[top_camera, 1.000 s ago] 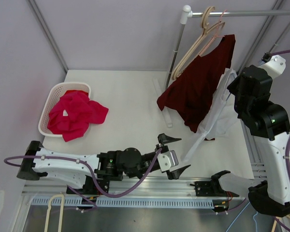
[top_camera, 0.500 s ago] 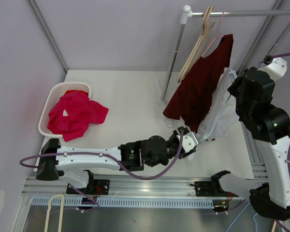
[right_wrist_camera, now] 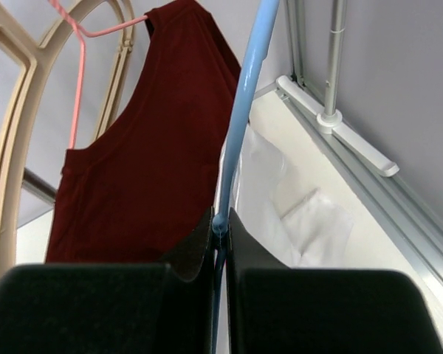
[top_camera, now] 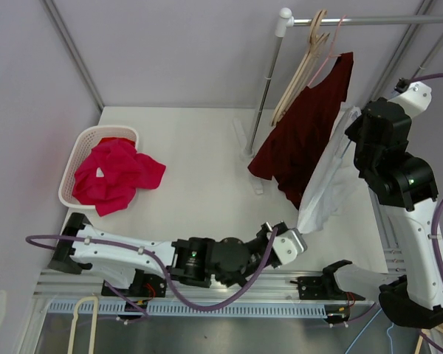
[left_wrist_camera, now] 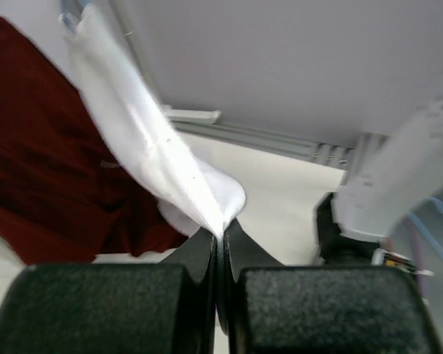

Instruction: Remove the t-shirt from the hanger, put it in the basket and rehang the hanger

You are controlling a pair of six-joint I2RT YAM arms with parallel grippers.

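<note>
Left hand [left_wrist_camera: 220, 242] on one white t-shirt [left_wrist_camera: 144, 147], right hand [right_wrist_camera: 220, 225] on one blue hanger [right_wrist_camera: 245, 110]

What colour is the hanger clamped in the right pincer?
Light blue. The thin light-blue hanger shows best in the right wrist view.

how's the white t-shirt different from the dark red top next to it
The left pincer pinches the white t-shirt at its lower corner, drawn taut toward the near edge; the dark red top hangs loose, untouched. The white t-shirt is at the blue hanger gripped by the right pincer; the dark red top is on a pink hanger. Only the dark red top hangs at the rack.
</note>
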